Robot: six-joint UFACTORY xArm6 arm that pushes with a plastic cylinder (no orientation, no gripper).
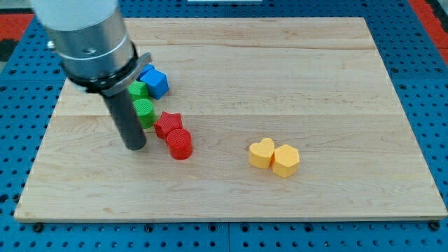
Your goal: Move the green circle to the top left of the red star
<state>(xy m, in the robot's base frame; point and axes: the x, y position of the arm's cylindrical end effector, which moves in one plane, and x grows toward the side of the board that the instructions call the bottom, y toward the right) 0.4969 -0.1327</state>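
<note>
The green circle (144, 110) lies on the wooden board (280, 84), touching the upper left side of the red star (168, 123). A red cylinder (180, 144) sits just below and right of the star. My tip (136, 148) rests on the board just below and left of the green circle, left of the red cylinder. A second green block (138, 90) sits above the circle, partly hidden by the rod.
A blue cube (155, 82) sits at the upper right of the green blocks. A yellow heart (262, 153) and a yellow hexagon (285, 161) touch each other right of centre. The arm's grey body (87, 35) covers the board's upper left.
</note>
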